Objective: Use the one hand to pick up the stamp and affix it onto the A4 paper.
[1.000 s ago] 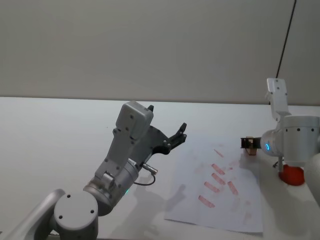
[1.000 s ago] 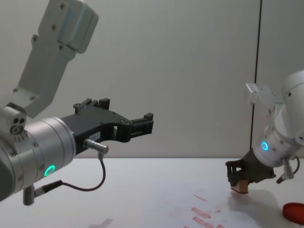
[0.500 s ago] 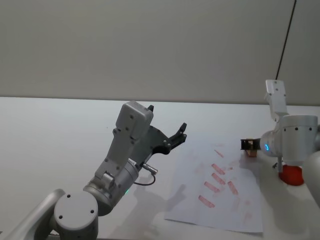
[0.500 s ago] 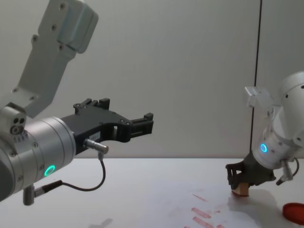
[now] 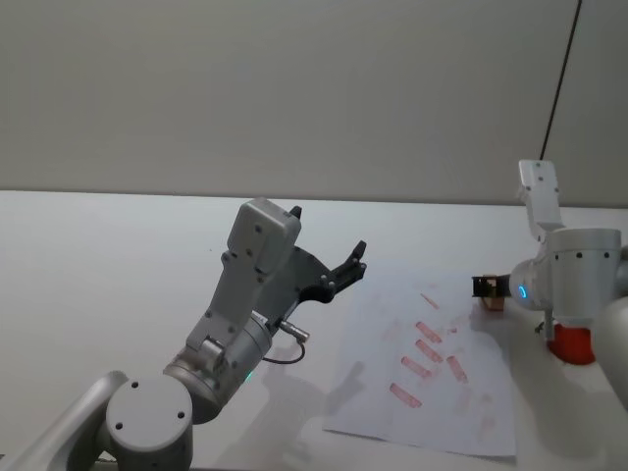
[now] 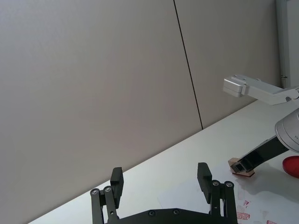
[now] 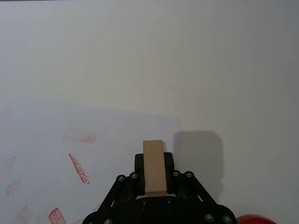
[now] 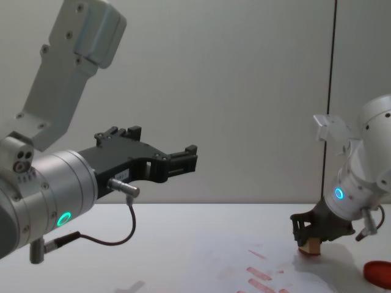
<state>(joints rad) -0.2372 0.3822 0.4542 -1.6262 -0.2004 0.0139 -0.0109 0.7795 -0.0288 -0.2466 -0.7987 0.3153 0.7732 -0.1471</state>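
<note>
At the far right corner of the A4 paper [image 5: 432, 392], the right gripper [image 5: 488, 287] is clamped on the stamp [image 5: 494, 300], with one black finger pressing on each long side of the small wood-coloured block. The right wrist view shows the block standing out from between the two fingers, above the sheet and close to its far edge. In the chest view the lower end of the stamp is right down at the paper surface, but I cannot tell for sure if it already touches. The arm above this gripper carries a blue glowing ring and leans in from the right side. Several red rectangular marks lie on the paper, nearer to the robot than the stamp and apart from it. The flat red pad [image 5: 571, 343] rests on the white table [image 5: 118, 255] just beside the right edge of the sheet, near the base of the right arm. The left gripper [image 5: 353, 260] hangs in the air to the left of the paper, well apart from the stamp, its two fingers spread wide with nothing between them. Its arm shows a green ring.
</note>
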